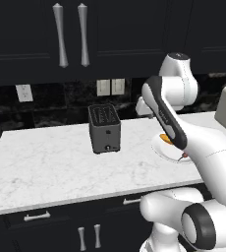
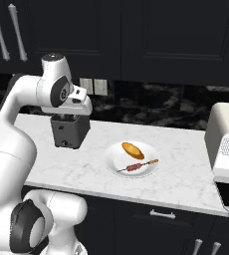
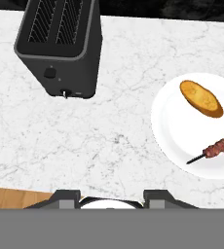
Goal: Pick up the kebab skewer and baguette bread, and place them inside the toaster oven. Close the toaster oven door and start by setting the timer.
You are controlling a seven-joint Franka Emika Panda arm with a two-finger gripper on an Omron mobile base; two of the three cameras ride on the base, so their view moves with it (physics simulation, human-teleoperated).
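Observation:
On a white plate (image 2: 115, 160) on the marble counter lie the kebab skewer (image 2: 136, 166), a thin stick with reddish-brown meat, and above it the golden baguette bread (image 2: 132, 150). The hand view shows the plate (image 3: 175, 131) at the right, with the skewer (image 3: 215, 149) and baguette (image 3: 201, 98) on it. My gripper (image 3: 111, 198) is open and holds nothing. It hangs above the counter, left of the plate and in front of the slot toaster. The cream toaster oven (image 2: 228, 142) stands at the far right. Its dark front is cut off by the frame edge, so the door's state is unclear.
A dark grey slot toaster (image 3: 60, 48) stands on the counter left of the plate, close behind my gripper (image 2: 70, 118). My own arm covers most of the plate (image 1: 160, 147) in the left base view. Dark cabinets hang above, and outlets (image 1: 110, 87) are on the back wall.

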